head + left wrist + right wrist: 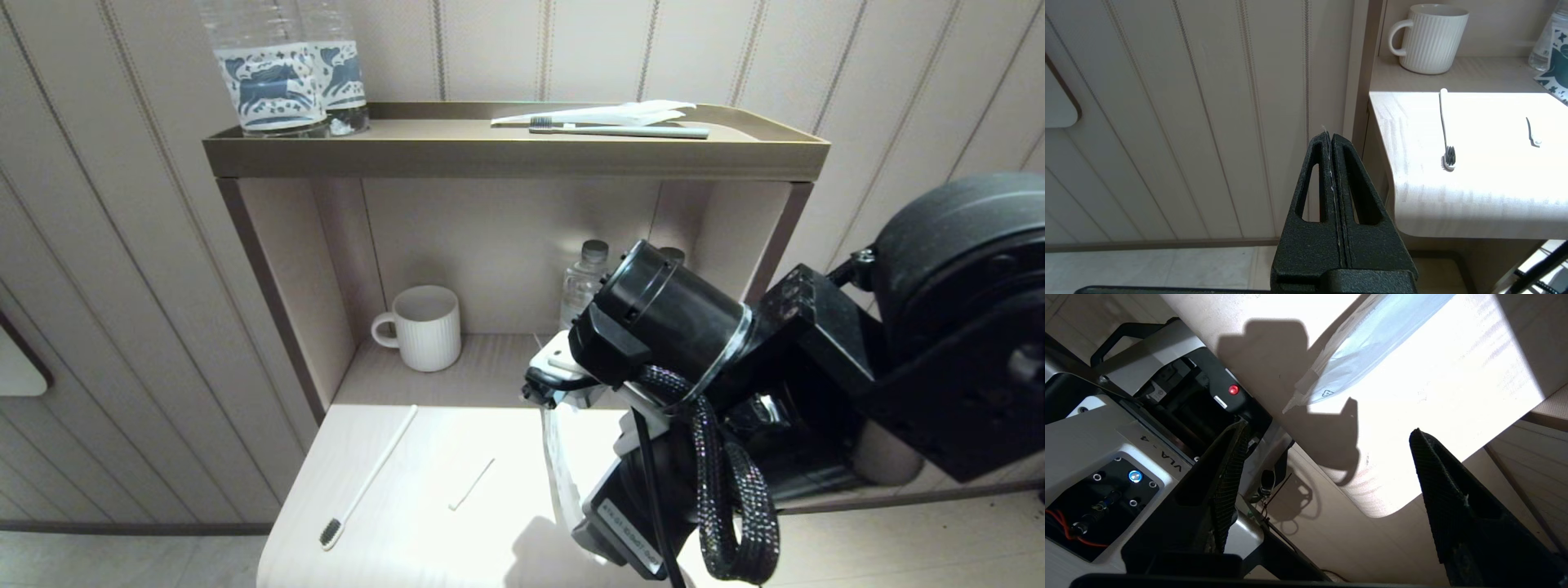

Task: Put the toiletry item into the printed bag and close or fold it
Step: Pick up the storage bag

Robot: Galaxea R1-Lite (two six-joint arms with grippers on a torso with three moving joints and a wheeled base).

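On the robot's grey base [1106, 449], seen in the right wrist view, the letters "VLA - 4" are printed beside a black panel. The clear plastic wrapper [1367, 347] lying on the white counter [1453, 396] carries a small triangular recycling mark near its end. A white label [633, 535] on the right arm bears print too small to read

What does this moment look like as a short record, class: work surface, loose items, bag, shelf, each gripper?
work surface: pale counter
loose items: toothbrush, small white stick
bag: pale pouch lying on the counter, print not readable
shelf: mug, two small bottles
top tray: second toothbrush, two printed bottles
left gripper: shut, off the counter edge
right gripper: open, empty, above the counter
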